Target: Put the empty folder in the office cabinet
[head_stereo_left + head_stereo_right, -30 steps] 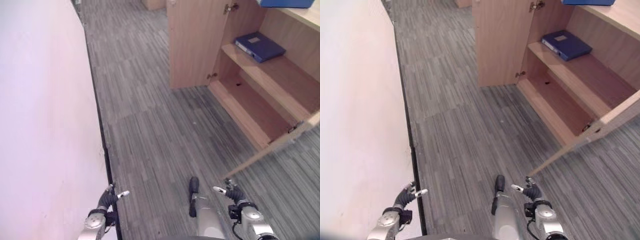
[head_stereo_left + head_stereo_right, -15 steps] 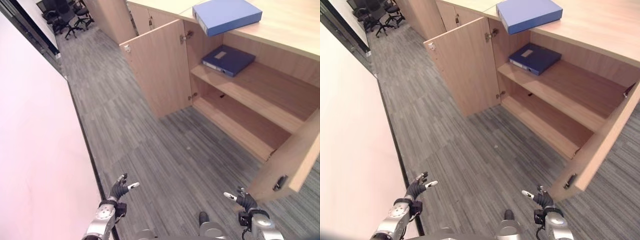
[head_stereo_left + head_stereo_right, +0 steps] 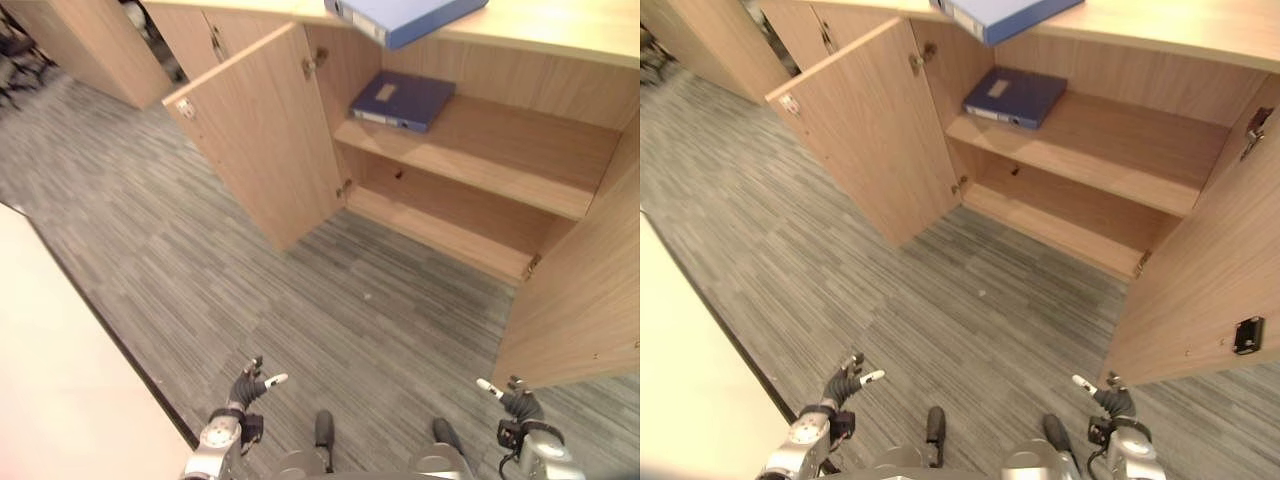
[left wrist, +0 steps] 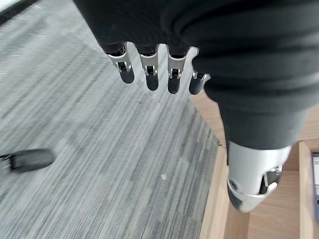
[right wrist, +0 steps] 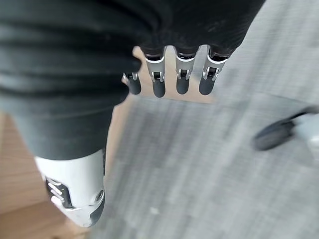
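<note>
A light blue folder [image 3: 400,15] lies on top of the wooden office cabinet [image 3: 480,160], jutting over its front edge. A darker blue folder [image 3: 400,100] lies flat on the cabinet's upper shelf, at its left end. My left hand [image 3: 245,390] hangs low over the carpet at the bottom left, fingers [image 4: 147,74] straight and holding nothing. My right hand [image 3: 515,400] is low at the bottom right, near the right door's lower corner, with its fingers [image 5: 182,79] also straight and bare. Both hands are far from the folders.
The cabinet's left door [image 3: 260,140] stands swung out over the grey carpet [image 3: 330,290]. Its right door [image 3: 590,290] juts out close to my right hand. A pale wall [image 3: 60,400] runs along my lower left. More wooden cabinets [image 3: 90,50] stand at the back left.
The whole picture has swung round, so the camera has moved: the open cabinet now lies straight ahead rather than off to the right. Both hands stay low and open.
</note>
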